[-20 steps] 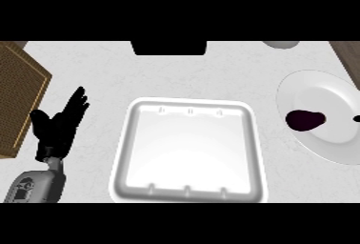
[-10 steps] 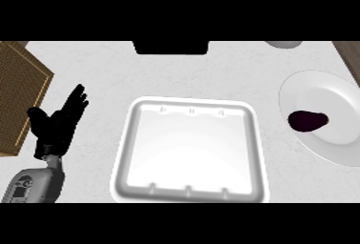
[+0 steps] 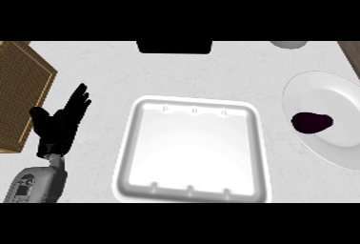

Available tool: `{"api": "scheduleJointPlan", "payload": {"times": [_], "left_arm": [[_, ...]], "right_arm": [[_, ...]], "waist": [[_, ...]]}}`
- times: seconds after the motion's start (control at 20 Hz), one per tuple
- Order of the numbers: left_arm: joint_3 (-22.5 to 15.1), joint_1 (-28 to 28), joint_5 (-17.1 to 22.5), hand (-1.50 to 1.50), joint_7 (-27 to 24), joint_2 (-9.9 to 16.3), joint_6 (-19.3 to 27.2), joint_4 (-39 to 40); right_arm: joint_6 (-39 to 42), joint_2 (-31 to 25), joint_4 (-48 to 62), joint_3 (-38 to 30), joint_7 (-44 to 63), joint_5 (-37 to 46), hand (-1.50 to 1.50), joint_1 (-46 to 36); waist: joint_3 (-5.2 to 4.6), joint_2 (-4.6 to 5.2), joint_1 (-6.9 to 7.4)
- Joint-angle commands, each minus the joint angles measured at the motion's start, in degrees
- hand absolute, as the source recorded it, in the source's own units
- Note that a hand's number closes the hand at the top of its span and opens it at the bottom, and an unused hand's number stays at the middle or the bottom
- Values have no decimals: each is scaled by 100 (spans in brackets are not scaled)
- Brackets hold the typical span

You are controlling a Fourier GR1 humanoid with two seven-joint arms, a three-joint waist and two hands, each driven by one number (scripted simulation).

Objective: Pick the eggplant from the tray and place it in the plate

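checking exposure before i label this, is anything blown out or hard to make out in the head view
Head view: the white tray has a bright glare patch across its floor, washing out detail there; the plate is evenly lit, so the dark eggplant stands out sharply; the left robot hand is near-black, its fingers merging into one silhouette; the plate is cut off by the right edge.

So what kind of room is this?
Probably a kitchen: a pale counter holds a white tray, and a white plate has a dark eggplant on it.
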Motion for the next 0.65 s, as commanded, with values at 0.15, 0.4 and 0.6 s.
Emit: {"api": "scheduleJointPlan", "payload": {"times": [0.15,0.4,0.6], "left_arm": [[-167,62,-120,0,-12,-221,114,-15],[-86,-55,-51,0,-7,-86,-29,13],[-10,-121,-1,0,139,-11,-43,-43]], "right_arm": [[867,-230,373,131,-1093,50,-150,94],[645,-372,525,238,-1268,113,-150,171],[651,-526,583,358,-1334,150,-150,232]], "waist": [[6,26,45],[12,40,76],[24,53,103]]}}
